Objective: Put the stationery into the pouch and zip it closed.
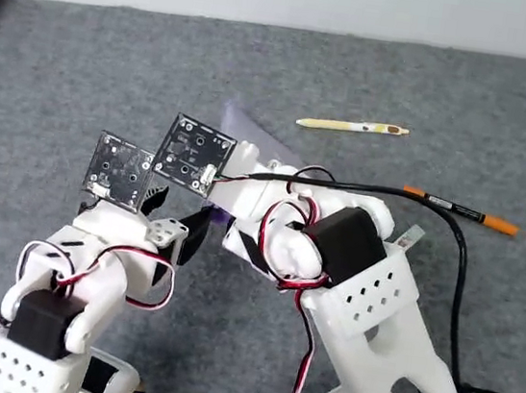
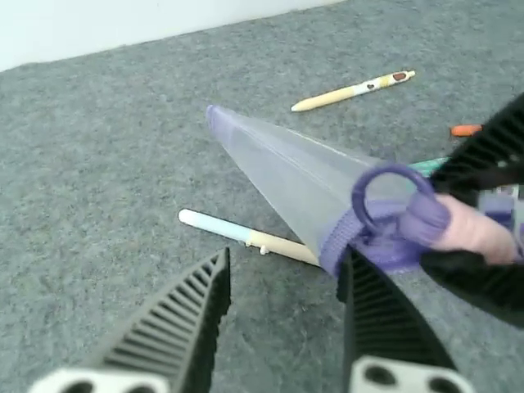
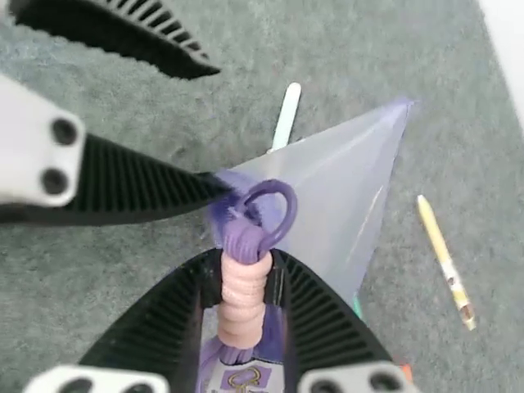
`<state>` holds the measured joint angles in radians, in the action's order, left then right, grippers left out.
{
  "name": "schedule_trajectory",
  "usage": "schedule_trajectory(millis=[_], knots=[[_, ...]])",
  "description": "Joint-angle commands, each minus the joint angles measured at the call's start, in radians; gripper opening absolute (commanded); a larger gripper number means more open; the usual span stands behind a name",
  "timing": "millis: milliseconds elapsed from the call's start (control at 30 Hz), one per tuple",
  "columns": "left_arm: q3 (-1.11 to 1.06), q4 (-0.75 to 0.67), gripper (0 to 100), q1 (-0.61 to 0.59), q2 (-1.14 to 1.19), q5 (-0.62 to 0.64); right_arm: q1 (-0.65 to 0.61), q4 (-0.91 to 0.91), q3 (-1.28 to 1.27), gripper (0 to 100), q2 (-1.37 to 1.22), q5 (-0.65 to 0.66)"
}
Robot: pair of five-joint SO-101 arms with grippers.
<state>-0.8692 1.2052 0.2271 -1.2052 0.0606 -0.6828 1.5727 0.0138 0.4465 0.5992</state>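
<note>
The right gripper (image 3: 244, 260) clamps the zip pull (image 3: 246, 295) of the purple pouch (image 2: 286, 172), while the left gripper (image 2: 285, 270) gapes beside it, holding nothing. A tug could drag the unbraced pouch. The blue-and-cream pen (image 2: 237, 233), yellow pen (image 2: 352, 88) and orange pen (image 1: 460, 211) would be left out on the grey mat (image 1: 86, 67).
</note>
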Motion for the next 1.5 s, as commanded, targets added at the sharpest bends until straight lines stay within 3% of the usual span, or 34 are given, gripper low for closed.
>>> schedule_trajectory(millis=[0,1167,1467], knots=[[0.010,-0.025,21,0.014,0.012,-0.012,-0.005,0.007,0.006,0.8,0.036,-0.014],[0.094,0.063,21,0.141,0.009,-0.012,-0.002,-0.028,0.006,0.8,0.027,-0.012],[-0.024,-0.072,21,0.140,0.012,-0.014,-0.002,-0.025,0.006,0.8,0.027,-0.012]])
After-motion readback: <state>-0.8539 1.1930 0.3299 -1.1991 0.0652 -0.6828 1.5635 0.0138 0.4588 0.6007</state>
